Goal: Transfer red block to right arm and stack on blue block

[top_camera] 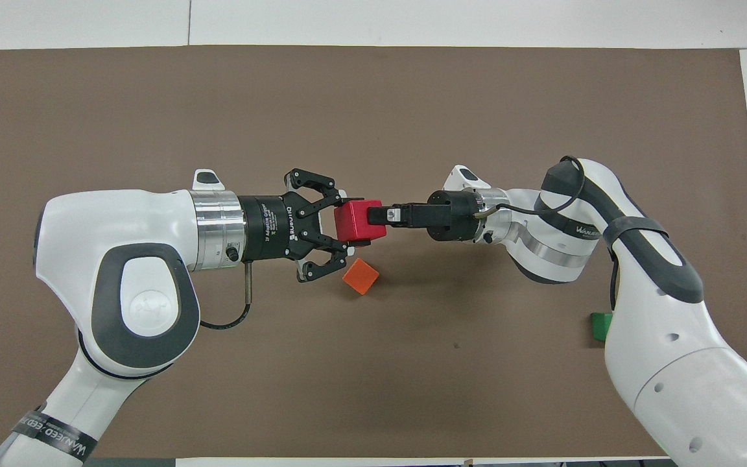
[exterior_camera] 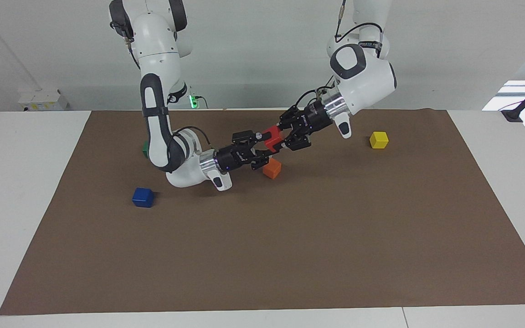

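Red block (exterior_camera: 272,138) held in mid-air, gripped by left claw (exterior_camera: 283,135); right claw (exterior_camera: 262,145) around it but not yet closed. Blue block (exterior_camera: 143,197) lies toward the right arm's end of the surface.

I had both arms stretched toward each other above the middle of the table, wrists nearly level. My left gripper (exterior_camera: 283,136) and my right gripper (exterior_camera: 262,145) met tip to tip, only the left with its fingers closed on the red block (top_camera: 358,220) held between them.
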`<state>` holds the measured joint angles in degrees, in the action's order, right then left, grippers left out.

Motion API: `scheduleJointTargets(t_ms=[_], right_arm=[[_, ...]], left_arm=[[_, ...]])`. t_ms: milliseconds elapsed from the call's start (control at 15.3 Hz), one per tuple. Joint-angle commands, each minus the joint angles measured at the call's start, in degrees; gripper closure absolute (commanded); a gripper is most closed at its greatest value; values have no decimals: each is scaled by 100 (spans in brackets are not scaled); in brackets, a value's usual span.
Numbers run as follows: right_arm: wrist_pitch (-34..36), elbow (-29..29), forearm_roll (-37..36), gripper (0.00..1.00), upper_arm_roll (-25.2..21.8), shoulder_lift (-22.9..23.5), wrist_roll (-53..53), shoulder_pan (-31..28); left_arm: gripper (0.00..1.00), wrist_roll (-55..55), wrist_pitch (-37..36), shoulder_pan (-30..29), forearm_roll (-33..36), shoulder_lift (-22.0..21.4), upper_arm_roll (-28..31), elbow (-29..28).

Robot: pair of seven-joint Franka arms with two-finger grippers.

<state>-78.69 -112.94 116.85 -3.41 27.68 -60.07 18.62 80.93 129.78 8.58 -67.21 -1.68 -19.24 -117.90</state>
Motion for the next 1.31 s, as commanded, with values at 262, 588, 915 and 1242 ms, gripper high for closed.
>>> scheduleJointTargets(t_ms=[262, 588, 915, 1242], right_arm=[[-620, 0, 84, 100, -19, -105, -40, 63], [-1384, 105, 49, 100, -19, -394, 530, 80], [-2535, 517, -783, 100, -80, -790, 1961, -68], [-3309, 1308, -2907, 100, -89, -1072, 4095, -551]], left_arm=[[0, 46, -84, -338, -161, -192, 35, -40], [0, -408, -777, -1348, -117, -210, 44, -31], [0, -1517, -1568, -2227, 574, -175, 52, 83], [0, -3999, -2343, -2616, 2683, -95, 61, 382]])
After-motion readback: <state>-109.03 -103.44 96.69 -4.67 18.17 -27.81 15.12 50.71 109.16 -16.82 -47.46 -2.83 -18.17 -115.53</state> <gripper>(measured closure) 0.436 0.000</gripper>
